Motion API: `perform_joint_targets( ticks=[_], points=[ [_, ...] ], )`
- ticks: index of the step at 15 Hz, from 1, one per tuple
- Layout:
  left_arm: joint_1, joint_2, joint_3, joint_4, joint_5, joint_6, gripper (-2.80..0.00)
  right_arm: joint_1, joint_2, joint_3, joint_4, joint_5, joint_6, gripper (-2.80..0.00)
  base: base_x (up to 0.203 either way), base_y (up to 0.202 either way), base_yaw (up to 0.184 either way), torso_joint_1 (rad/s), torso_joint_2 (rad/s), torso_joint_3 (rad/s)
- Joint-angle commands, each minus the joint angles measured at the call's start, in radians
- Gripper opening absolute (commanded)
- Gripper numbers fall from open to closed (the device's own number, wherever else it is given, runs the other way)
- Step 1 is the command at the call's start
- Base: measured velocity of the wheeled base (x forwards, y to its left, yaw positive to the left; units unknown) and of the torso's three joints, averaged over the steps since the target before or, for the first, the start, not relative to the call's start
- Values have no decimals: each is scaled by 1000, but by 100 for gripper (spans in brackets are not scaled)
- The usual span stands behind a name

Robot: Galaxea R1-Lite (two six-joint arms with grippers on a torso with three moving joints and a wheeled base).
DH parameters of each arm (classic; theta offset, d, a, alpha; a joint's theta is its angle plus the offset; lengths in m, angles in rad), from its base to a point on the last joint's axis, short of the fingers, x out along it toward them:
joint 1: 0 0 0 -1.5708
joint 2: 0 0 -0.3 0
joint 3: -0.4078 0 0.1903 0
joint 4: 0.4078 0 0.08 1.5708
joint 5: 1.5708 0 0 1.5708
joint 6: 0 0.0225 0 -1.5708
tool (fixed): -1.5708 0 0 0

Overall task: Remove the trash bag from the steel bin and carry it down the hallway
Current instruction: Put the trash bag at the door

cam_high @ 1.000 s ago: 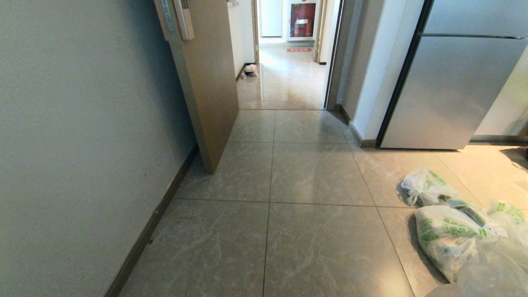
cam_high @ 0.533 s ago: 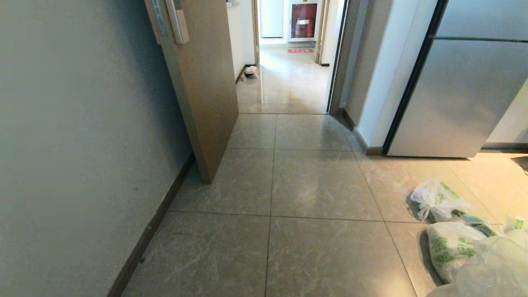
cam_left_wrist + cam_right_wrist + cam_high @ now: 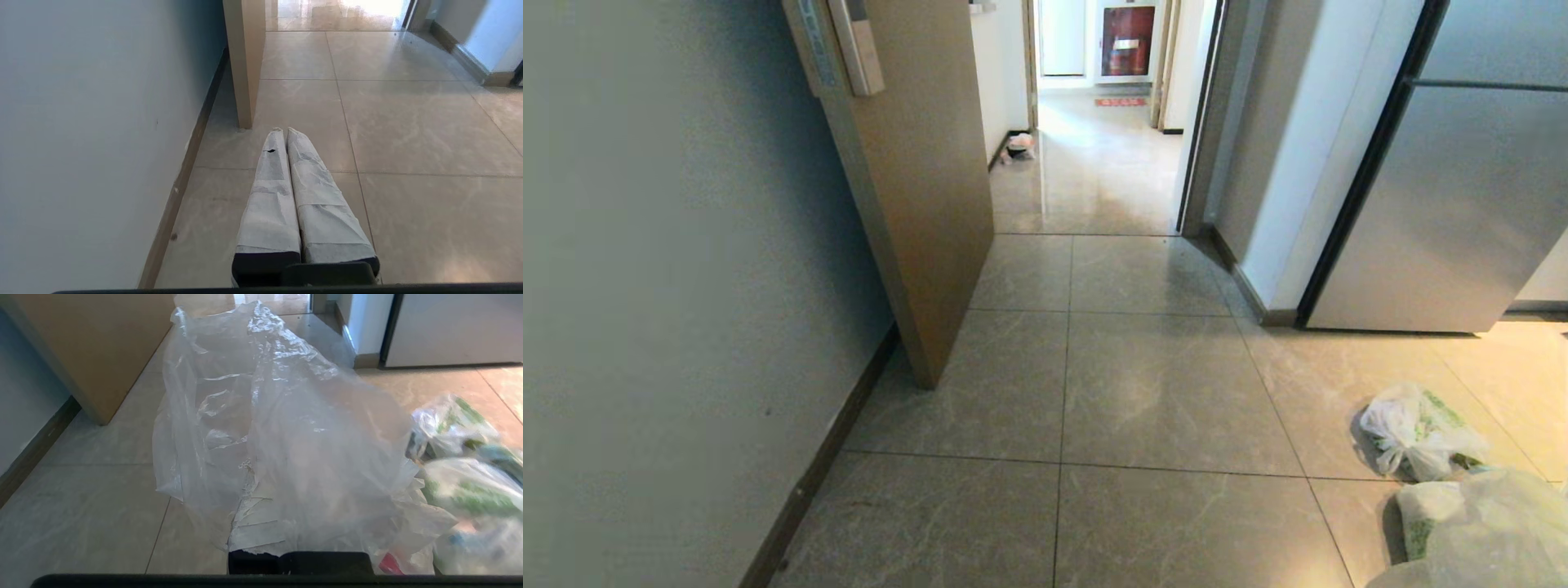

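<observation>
- the hallway (image 3: 1094,367) fills the middle of the head view, grey tiles running to an open doorway at the top centre; it looks like the stretch the bag is to be carried along, and the steel bin is in no view.
- a grey wall (image 3: 670,286) takes the whole left of the frame, with dark skirting along its foot.
- a tan door (image 3: 915,188) stands open from the upper left, its edge jutting into the passage and narrowing the way; in my judgement it is the main thing to steer clear of.
- a steel fridge (image 3: 1445,204) fills the upper right, beside a pale wall corner.
- the trash bag (image 3: 278,437) drapes over the right gripper (image 3: 300,543) in the right wrist view, covering its fingers; the pincer is clenched, and from the way the plastic spreads out from it i judge it grips the bag, carried low at the lower right of the head view.
- white-and-green printed bags (image 3: 1417,433) lie on the floor at the lower right, close beside the carried bag, off the straight path.
- the left gripper (image 3: 284,130) has its wrapped fingers pressed together on nothing, pointing down the floor near the door's foot.
- a small pale bundle (image 3: 1019,145) sits by the skirting beyond the doorway, too small to identify.
</observation>
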Motion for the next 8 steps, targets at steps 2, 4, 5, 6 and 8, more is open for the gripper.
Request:
perform_joint_targets(
  ticks=[2, 4, 5, 6, 8],
  points=[
    [0, 0, 0, 0, 0, 0, -280, 0, 1, 2, 0, 0, 0, -280, 191, 0, 2, -2, 4, 1],
    [0, 0, 0, 0, 2, 0, -280, -1, 0, 2, 0, 0, 0, -280, 192, 0, 0, 1, 9, 0],
    [0, 0, 0, 0, 0, 0, -280, 1, 0, 2, 0, 0, 0, -280, 192, 0, 0, 2, 2, 2],
    [0, 0, 0, 0, 0, 0, -280, -1, 0, 2, 0, 0, 0, -280, 190, 0, 3, -6, 2, 2],
    [0, 0, 0, 0, 1, 0, -280, -1, 0, 2, 0, 0, 0, -280, 192, 0, 1, 2, 2, 4]
  ],
)
